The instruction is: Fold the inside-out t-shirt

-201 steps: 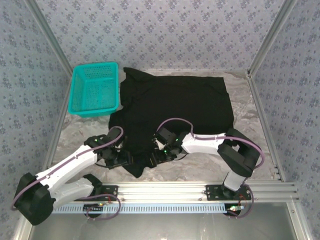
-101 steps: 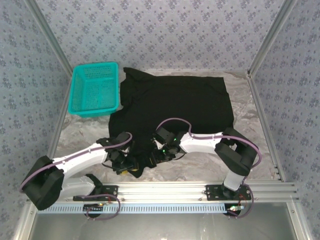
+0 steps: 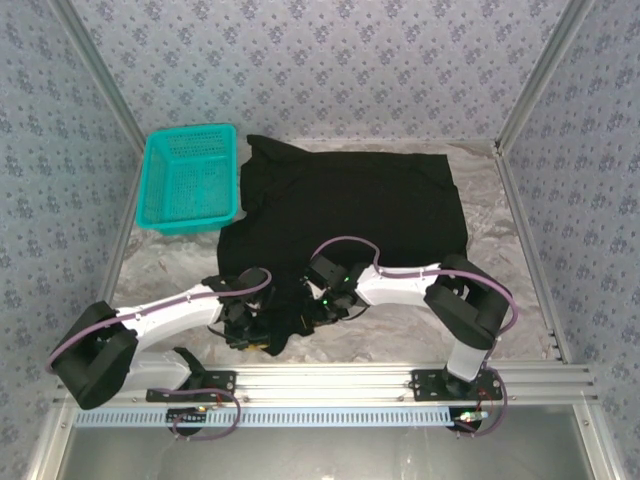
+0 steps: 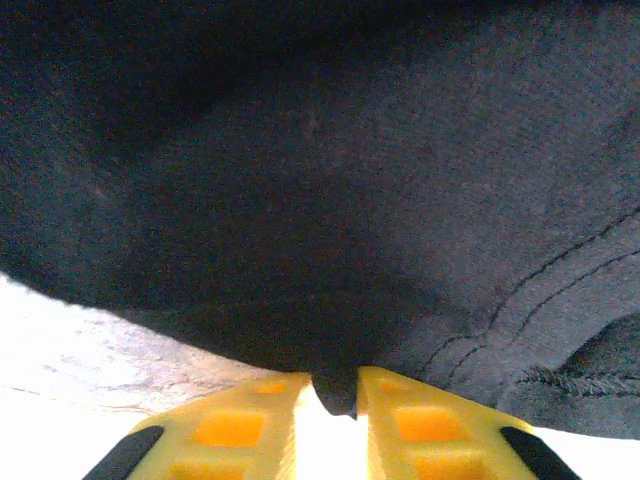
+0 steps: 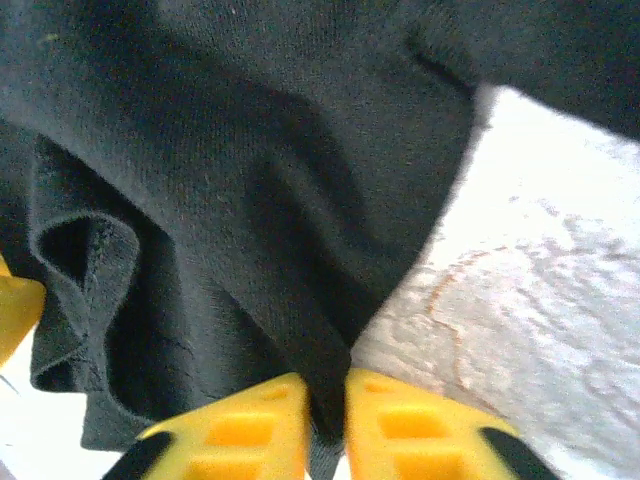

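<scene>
1 t-shirt (image 3: 350,210), 1 basket (image 3: 190,178); L hand (image 4: 333,388), R hand (image 5: 328,398) (both pinching hem).

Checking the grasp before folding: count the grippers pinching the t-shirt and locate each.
2. The left gripper pinches the black t-shirt at its near-left corner; the right gripper pinches the near edge just right of it.

right pincer (image 5: 328,398): clamped on black t-shirt (image 5: 220,170) fold | table (image 5: 545,300): pale, at right
</scene>
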`<state>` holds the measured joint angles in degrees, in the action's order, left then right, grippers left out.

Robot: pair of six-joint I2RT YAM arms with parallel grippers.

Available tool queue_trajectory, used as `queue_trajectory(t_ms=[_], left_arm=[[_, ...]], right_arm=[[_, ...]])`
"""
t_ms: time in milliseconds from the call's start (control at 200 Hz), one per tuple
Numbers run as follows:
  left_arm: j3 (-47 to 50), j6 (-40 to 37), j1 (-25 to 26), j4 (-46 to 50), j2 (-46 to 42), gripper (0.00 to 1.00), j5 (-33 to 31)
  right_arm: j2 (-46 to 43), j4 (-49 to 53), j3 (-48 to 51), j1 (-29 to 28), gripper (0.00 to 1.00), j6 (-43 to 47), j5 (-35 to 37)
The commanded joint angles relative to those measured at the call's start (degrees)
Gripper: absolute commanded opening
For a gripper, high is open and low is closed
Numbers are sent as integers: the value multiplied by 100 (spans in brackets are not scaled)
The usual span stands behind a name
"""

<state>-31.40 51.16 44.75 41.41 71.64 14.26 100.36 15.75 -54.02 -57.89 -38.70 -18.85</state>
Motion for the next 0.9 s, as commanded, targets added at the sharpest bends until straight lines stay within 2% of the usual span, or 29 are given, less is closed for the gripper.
queue_trajectory(t_ms=[0,125,180,375,680,894], left_arm=[[-31,-97,51,-17,136,14,-325],[-161,-194,59,157,77,4,-465],[-244,-239,57,347,11,0,-571],[-363,-193,48,1038,-414,0,-950],[-171,557,52,1719,-1335,0,-1326],[-138,892,137,1975,-1684,1,-1365]], right_arm=[[182,-23,-78,-147,10,-4,-181],[100,247,-92,-110,0,59,-21],[49,471,-109,-83,0,97,89],[-88,1177,-111,-64,0,213,410],[-381,1843,19,1,0,447,818],[-399,2121,-149,17,9,690,994]])
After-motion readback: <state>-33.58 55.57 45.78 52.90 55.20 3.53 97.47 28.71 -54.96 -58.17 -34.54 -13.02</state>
